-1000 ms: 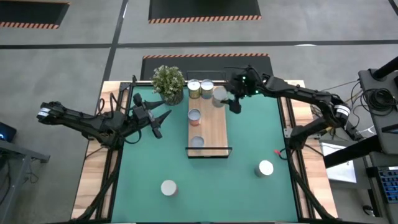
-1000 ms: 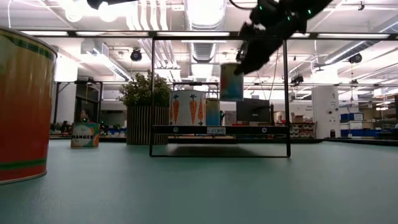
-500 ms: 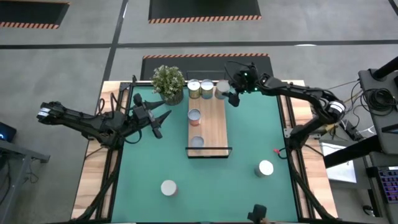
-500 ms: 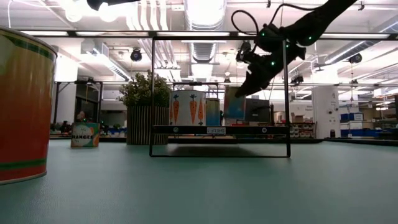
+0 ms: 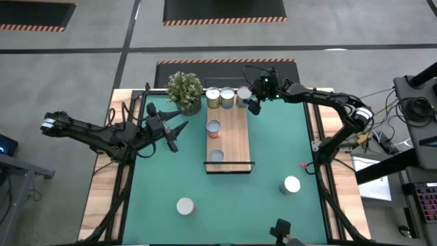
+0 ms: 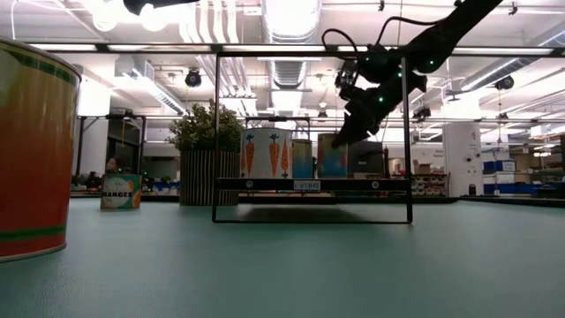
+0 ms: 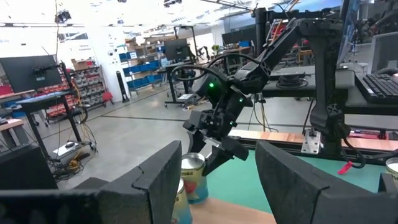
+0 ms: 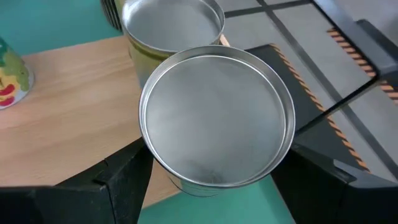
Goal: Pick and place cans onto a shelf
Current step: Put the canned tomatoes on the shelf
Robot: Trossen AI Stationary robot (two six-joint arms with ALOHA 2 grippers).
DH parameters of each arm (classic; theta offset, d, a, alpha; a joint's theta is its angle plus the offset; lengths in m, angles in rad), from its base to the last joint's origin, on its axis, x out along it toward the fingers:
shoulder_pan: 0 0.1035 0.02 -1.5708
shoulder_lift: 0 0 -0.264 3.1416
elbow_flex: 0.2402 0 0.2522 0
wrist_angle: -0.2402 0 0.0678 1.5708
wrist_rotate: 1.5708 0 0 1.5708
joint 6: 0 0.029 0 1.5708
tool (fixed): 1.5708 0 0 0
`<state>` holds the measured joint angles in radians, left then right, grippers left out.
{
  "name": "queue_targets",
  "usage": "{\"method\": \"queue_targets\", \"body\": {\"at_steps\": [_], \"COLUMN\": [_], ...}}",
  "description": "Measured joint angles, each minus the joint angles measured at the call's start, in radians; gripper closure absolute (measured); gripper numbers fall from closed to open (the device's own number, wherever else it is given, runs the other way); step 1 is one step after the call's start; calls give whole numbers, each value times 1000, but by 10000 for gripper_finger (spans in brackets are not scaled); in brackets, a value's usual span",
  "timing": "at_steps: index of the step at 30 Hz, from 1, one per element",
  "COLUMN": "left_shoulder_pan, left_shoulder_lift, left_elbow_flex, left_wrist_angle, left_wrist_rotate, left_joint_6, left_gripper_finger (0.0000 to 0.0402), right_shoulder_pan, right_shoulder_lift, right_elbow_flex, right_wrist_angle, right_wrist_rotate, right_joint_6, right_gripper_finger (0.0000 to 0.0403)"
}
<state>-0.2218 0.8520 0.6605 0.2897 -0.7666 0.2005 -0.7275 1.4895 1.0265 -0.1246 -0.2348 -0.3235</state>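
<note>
My right gripper is at the far end of the shelf, a light-brown board with a black wire frame, and is shut on a silver-topped can. This can stands as the third in a row beside two cans. Two more cans stand along the shelf. Three cans stand on the green mat. My left gripper is open and empty over the mat's left part. My right gripper pinches the can's side wall below the rim, one finger on each side. The fingers slant down from the table's right and near side. The can stands upright with its base on the shelf's far end.
A potted green plant stands at the shelf's far left corner. The shelf's wire frame rises over the board. A large can shows close in the low view. Bare green mat lies right of the shelf.
My right gripper has gone down and toward the table's far edge with the can. The can, which was lifted clear above the shelf, now stands on the shelf's far end beside the two others.
</note>
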Motion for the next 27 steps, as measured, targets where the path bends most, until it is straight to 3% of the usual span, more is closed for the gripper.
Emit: {"method": "queue_targets", "body": {"at_steps": [20, 27], "left_shoulder_pan": [0, 0], "left_shoulder_lift": [0, 0], "left_elbow_flex": [0, 0], "left_wrist_angle": [2, 2], "left_wrist_rotate": [0, 0], "left_joint_6": [0, 0], "left_gripper_finger": [214, 214], "right_shoulder_pan": [0, 0], "right_shoulder_lift": [22, 22], "right_elbow_flex": [1, 1], "right_wrist_angle": [4, 4], "right_wrist_rotate": [0, 0], "right_joint_6": [29, 53], "right_gripper_finger": [109, 83]}}
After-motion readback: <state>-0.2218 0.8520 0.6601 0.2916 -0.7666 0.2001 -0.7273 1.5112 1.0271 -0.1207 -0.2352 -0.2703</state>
